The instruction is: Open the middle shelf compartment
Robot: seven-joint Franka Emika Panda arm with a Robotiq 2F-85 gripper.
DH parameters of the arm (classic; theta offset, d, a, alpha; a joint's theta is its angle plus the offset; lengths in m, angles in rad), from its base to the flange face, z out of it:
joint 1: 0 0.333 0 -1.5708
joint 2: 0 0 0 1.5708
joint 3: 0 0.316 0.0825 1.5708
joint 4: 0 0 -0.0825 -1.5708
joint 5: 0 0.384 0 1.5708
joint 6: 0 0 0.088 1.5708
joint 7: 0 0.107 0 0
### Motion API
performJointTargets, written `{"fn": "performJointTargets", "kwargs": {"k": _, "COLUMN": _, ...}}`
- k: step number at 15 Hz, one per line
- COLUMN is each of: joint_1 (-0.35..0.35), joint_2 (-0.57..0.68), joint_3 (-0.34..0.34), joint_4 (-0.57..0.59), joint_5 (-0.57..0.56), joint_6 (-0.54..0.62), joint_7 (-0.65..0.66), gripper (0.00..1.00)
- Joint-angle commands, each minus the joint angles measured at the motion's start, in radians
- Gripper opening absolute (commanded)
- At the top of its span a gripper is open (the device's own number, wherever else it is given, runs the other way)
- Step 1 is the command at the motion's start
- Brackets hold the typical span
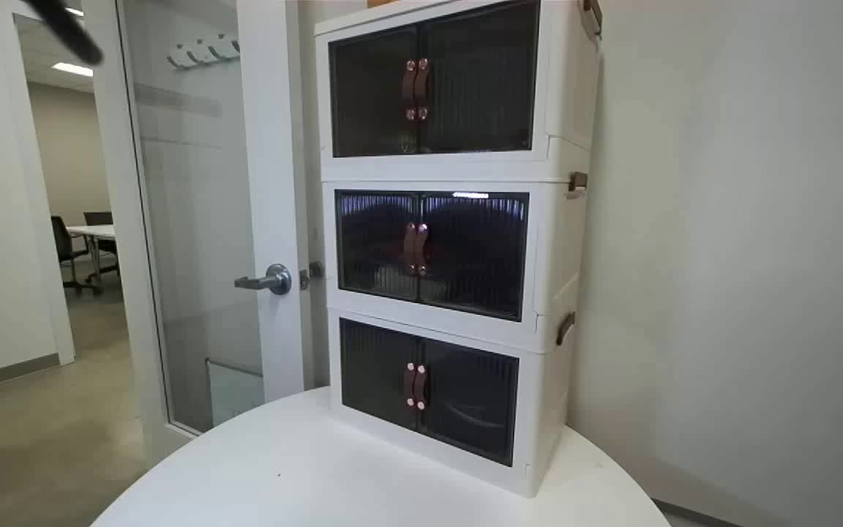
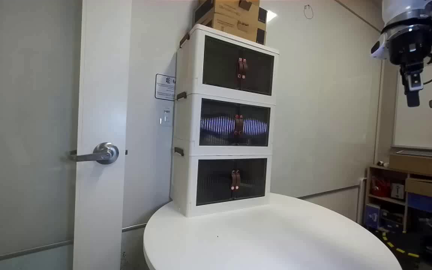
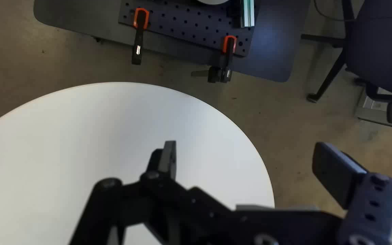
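Assessor: Where do we place the middle shelf compartment (image 2: 223,125)?

Clerk: Between the top tier (image 1: 458,88) and the bottom tier (image 1: 458,402), all three stacked on a round white table (image 1: 260,468). We find its dark doors (image 1: 476,256) closed, the paired brown handles (image 1: 422,249) side by side at the centre.

Assessor: State of the gripper (image 3: 245,158)?

Clerk: In the wrist view, fingers (image 3: 167,160) spread wide, holding nothing. It points down, well apart from the doors.

Assessor: Which step do we enter?

Clerk: In our judgement the approach, with no contact made.

Assessor: And the next move?

Clerk: We would bring the gripper to the front of the doors, turn it level toward the handles, take a single one, not both, and draw it outward.
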Motion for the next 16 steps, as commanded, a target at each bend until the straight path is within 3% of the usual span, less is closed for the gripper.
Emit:
{"fn": "performJointTargets", "kwargs": {"k": 1, "joint_1": -0.009, "joint_2": 0.003, "joint_3": 0.006, "joint_4": 0.002, "joint_5": 0.004, "joint_6": -0.002, "joint_7": -0.005, "gripper": 1.00}}
{"fn": "performJointTargets", "kwargs": {"k": 11, "joint_1": -0.009, "joint_2": 0.003, "joint_3": 0.006, "joint_4": 0.002, "joint_5": 0.004, "joint_6": -0.002, "joint_7": -0.005, "gripper": 1.00}}
{"fn": "performJointTargets", "kwargs": {"k": 13, "joint_1": -0.028, "joint_2": 0.013, "joint_3": 0.026, "joint_4": 0.000, "joint_5": -0.012, "joint_6": 0.049, "joint_7": 0.048, "gripper": 1.00}}
{"fn": "performJointTargets", "kwargs": {"k": 16, "joint_1": -0.058, "joint_2": 0.021, "joint_3": 0.072, "joint_4": -0.012, "joint_5": -0.037, "joint_6": 0.227, "joint_7": 0.159, "gripper": 1.00}}
